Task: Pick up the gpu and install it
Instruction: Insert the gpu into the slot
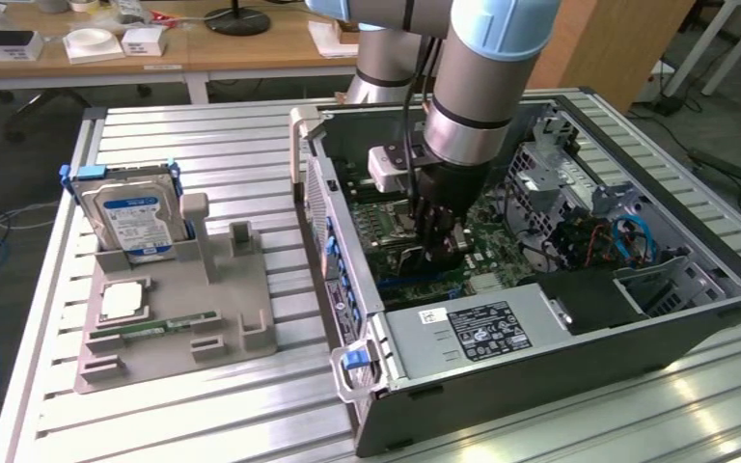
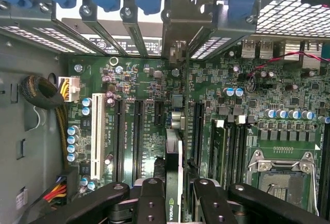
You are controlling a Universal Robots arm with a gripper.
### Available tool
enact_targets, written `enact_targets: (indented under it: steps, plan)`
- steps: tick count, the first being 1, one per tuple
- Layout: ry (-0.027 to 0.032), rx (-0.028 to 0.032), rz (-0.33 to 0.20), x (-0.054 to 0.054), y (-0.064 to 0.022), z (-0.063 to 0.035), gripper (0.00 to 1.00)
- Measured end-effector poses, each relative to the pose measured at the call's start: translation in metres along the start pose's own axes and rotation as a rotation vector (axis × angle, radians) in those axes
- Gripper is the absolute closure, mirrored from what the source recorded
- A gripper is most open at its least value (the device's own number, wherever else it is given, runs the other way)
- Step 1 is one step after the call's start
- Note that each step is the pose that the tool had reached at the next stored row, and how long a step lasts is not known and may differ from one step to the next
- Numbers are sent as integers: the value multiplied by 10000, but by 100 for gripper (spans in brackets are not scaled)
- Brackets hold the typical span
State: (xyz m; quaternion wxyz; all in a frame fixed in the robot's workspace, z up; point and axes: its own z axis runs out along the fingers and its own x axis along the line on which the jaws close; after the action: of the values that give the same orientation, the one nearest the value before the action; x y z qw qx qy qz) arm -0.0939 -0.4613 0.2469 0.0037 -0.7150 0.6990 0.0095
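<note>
My gripper [image 1: 442, 253] reaches down inside the open computer case [image 1: 679, 318], just over the green motherboard [image 1: 390, 224]. It is shut on the gpu [image 1: 405, 258], a thin dark card. In the wrist view the gpu [image 2: 174, 157] runs edge-on between the black fingers [image 2: 150, 198], a green logo on its near end and its metal bracket end up by the case's rear slot covers [image 2: 178, 33]. The card lies in line with the long black expansion slots [image 2: 136, 136] of the motherboard [image 2: 129, 79], between two of them. Whether it touches the board I cannot tell.
A grey fixture [image 1: 178, 318] on the slatted table at the exterior view's left holds a hard drive [image 1: 132, 217], a processor chip [image 1: 123, 301] and a green memory stick [image 1: 151, 328]. Inside the case are the power supply [image 1: 480, 333], blue cables [image 1: 635, 236], a wire bundle [image 2: 44, 92] and the processor socket [image 2: 281, 175].
</note>
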Motion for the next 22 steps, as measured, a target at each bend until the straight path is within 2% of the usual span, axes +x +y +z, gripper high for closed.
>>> enact_targets:
  steps: [22]
  plan:
    - [2, 0, 55, -12, -13, 4, 74]
